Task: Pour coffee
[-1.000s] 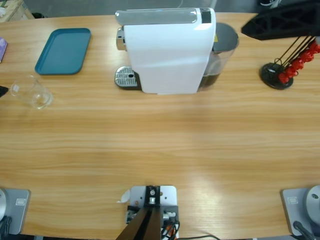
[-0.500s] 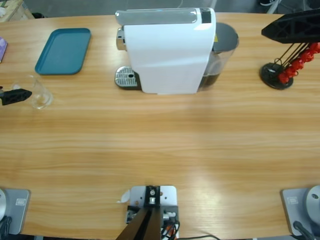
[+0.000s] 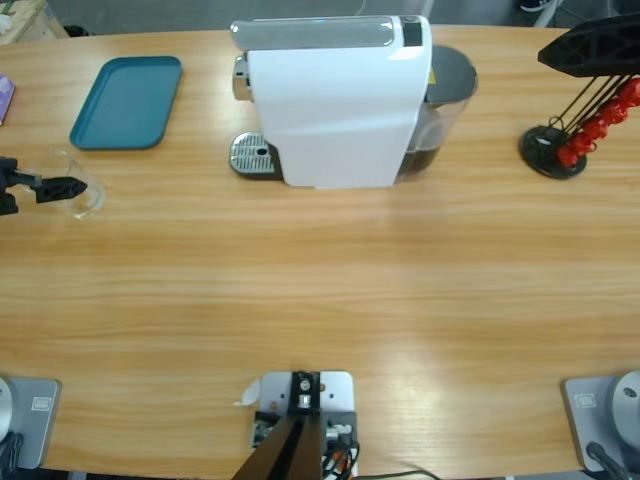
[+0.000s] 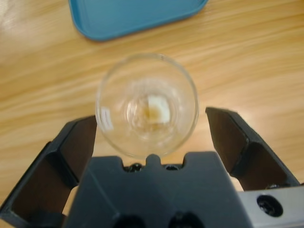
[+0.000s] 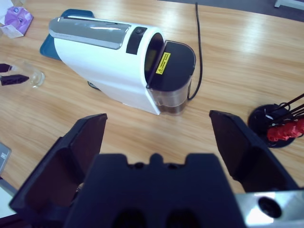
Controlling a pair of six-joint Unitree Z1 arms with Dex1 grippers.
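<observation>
L gripper (image 4: 151,127) jaws spread either side of glass (image 4: 147,104), not clamped; wrist cam shows brownish dregs; R gripper (image 5: 159,133) open, high up.

White coffee machine (image 3: 335,105) seen at top middle of wooden counter (image 3: 320,290), grey tank (image 3: 445,95) at its right side, metal drip grate (image 3: 252,155) at its left. Teal tray (image 3: 127,102) placed upper left. Clear glass (image 3: 78,185) seen at left edge, left gripper (image 3: 60,186) reaching over it. Capsule stand (image 3: 560,145) with red capsules (image 3: 595,125) at right, right gripper (image 3: 590,50) held above it.
</observation>
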